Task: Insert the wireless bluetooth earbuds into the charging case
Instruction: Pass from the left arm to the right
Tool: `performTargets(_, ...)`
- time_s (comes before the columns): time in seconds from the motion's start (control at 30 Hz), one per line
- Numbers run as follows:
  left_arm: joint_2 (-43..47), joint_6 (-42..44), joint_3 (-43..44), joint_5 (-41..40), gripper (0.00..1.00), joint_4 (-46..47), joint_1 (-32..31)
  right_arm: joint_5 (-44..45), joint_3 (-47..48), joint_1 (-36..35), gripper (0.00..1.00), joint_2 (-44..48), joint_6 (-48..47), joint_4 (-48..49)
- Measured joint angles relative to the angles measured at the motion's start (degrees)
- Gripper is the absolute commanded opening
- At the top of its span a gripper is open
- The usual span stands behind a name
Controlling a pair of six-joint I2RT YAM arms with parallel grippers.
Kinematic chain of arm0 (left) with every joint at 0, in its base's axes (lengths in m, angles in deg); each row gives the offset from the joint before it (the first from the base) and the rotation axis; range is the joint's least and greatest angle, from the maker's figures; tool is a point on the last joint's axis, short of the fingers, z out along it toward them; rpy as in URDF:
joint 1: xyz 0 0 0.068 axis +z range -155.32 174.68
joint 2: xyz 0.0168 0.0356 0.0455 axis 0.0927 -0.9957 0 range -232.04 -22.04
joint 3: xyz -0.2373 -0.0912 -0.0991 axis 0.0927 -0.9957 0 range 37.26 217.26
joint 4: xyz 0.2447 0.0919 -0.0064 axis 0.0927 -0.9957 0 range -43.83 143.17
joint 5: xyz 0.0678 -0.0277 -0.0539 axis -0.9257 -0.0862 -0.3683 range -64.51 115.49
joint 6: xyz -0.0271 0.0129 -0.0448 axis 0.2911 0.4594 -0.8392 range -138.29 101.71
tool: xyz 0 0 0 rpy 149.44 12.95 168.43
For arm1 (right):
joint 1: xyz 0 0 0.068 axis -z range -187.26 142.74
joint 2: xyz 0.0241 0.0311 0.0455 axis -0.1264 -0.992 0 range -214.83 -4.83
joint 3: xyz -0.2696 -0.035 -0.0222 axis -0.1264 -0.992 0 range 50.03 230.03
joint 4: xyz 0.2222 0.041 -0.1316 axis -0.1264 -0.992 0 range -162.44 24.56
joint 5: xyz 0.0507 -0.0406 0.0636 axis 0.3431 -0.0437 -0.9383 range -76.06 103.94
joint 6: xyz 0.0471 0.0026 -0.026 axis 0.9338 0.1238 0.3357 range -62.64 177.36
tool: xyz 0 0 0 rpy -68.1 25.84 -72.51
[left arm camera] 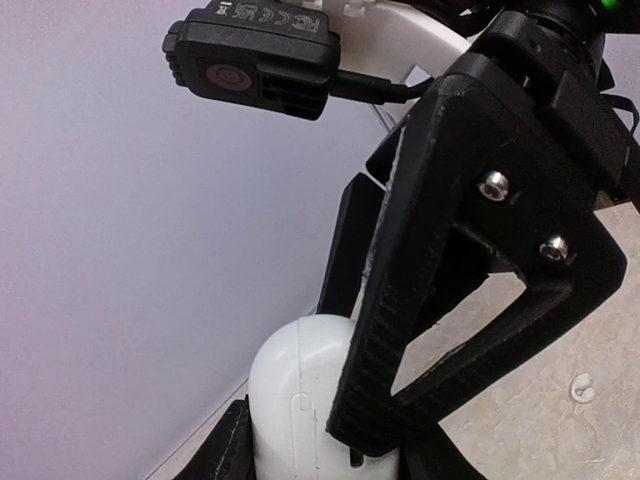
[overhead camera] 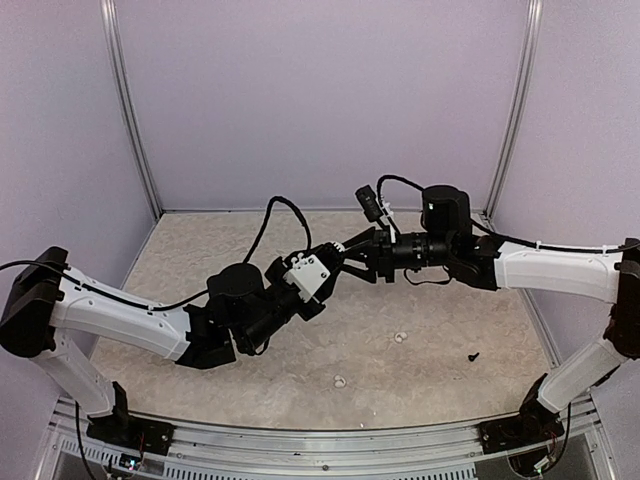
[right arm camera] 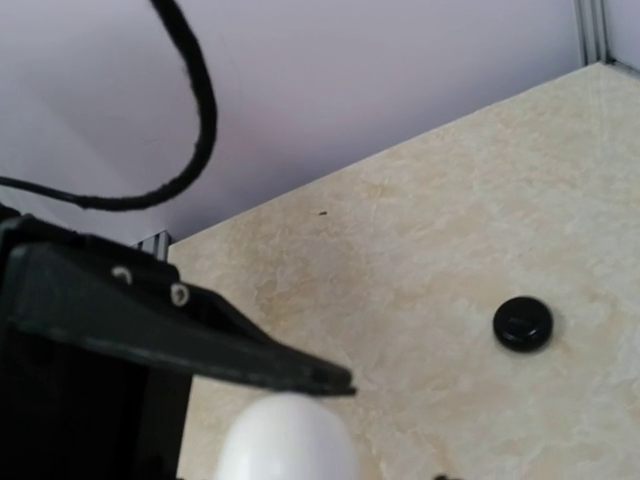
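Above the middle of the table [overhead camera: 200, 250], my left gripper [left arm camera: 325, 462] pinches the charging case [left arm camera: 290, 400] by one end. The right gripper [overhead camera: 340, 255] straddles the case's free rounded end with one ribbed finger [left arm camera: 385, 300] laid across its front, though I cannot tell whether that pair is squeezing. To open it cleanly I would hold the left grip firm and lever at the seam, since the smooth white pebble-shaped shell looks shut and slippery. The two earbuds [overhead camera: 401, 337] lie on the table, nearer and to the right.
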Motion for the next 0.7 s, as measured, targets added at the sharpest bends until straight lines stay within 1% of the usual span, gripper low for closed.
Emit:
performTargets(0.17,-0.02,0.46,0.0,-0.39,0.41,0.2,0.0,-0.09,0.55,-0.39,0.36,-0.46,0.11,0.04)
performTargets(0.23,-0.02,0.66,0.0,-0.48,0.44,0.26,0.0,-0.28,0.66,-0.48,0.32,-0.46,0.09,0.04)
performTargets(0.3,-0.04,0.94,0.0,-0.63,0.51,0.26,0.0,-0.39,0.76,-0.5,0.27,-0.46,-0.02,0.02)
performTargets(0.37,-0.07,1.11,0.0,-0.98,0.62,0.35,-0.02,-0.42,0.87,-0.5,0.25,-0.46,-0.31,-0.09)
performTargets(0.43,-0.13,1.42,0.07,-1.18,0.72,0.42,-0.17,0.17,1.03,-0.68,0.23,-0.46,-0.81,-0.26)
performTargets(0.47,-0.15,1.18,0.13,-1.29,0.75,0.48,-0.28,0.5,1.09,-0.76,0.23,-0.46,-1.16,-0.39)
performTargets(0.57,-0.13,0.57,0.15,-1.44,0.8,0.61,-0.66,1.95,1.55,-0.79,0.22,-0.35,-2.47,-1.2)
performTargets(0.7,0.63,-2.01,-0.13,-1.46,0.81,0.07,-1.2,5.33,1.73,-0.81,0.22,1.09,-5.79,-3.63)
